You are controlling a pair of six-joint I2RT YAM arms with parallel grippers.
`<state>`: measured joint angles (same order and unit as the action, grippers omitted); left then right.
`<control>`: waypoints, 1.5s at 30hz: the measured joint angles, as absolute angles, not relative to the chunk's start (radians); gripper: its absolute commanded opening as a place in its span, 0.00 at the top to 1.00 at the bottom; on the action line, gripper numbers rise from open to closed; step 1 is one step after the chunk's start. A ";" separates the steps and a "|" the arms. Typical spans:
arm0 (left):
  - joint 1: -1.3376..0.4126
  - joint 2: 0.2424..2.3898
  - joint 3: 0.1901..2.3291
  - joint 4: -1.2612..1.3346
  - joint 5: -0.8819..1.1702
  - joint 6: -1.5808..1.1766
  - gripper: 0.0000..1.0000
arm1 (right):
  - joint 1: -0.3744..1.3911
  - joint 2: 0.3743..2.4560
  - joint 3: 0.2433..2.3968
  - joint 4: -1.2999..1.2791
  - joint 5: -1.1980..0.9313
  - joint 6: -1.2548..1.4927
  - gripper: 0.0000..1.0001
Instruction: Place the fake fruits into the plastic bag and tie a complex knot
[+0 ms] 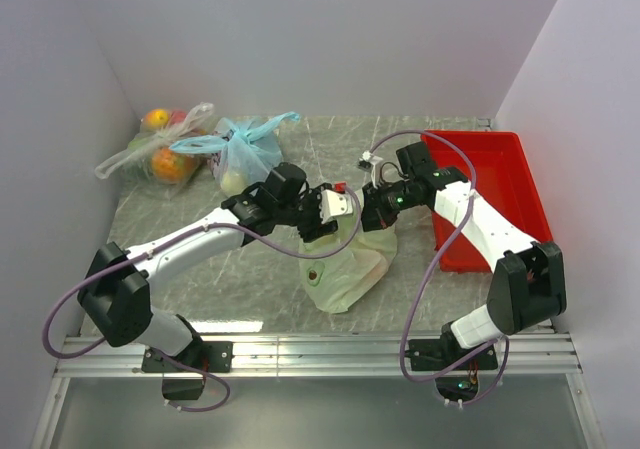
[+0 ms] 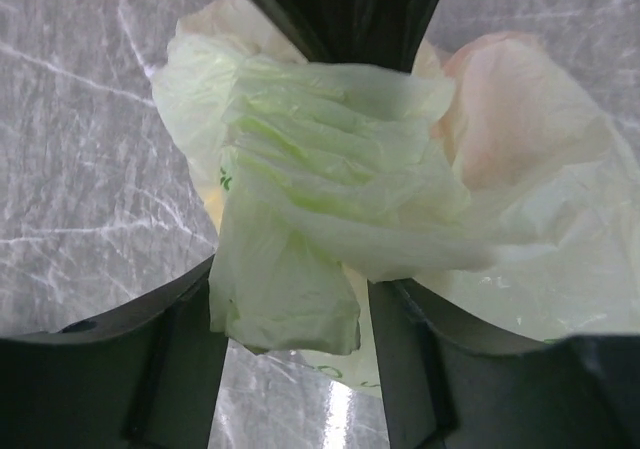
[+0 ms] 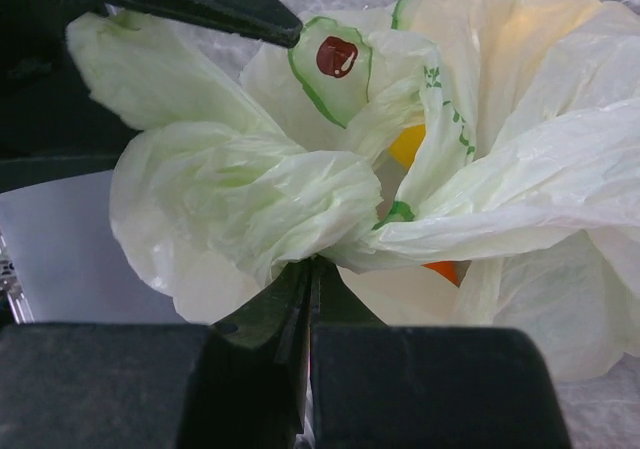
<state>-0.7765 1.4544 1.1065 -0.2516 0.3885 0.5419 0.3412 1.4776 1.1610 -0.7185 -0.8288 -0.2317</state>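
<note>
The top external camera sits high behind the arm bases, looking down and forward over the grey marbled tabletop (image 1: 330,144) from far off. The left wrist camera looks along the black two-finger left gripper (image 2: 295,289), very close to the crinkly translucent pale green plastic bag (image 2: 330,169) filling its view. The right wrist camera faces that bag from the opposite side, equally close, along the black right gripper (image 3: 310,274). All three share the bag.
</note>
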 measured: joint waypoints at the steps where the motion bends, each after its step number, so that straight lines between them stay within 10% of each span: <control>1: -0.778 1.460 1.106 -0.252 0.377 0.545 0.41 | 0.341 1.478 1.161 -0.720 -0.825 -0.235 1.00; 45: -0.830 1.471 1.188 -0.350 0.317 1.013 0.36 | 0.351 1.523 1.234 -0.809 -0.766 -0.304 1.00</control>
<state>-0.8295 1.4712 1.1881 -0.3496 0.3172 1.0130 0.3511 1.5234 1.2339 -0.8093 -0.7662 -0.3038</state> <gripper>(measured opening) 0.704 0.009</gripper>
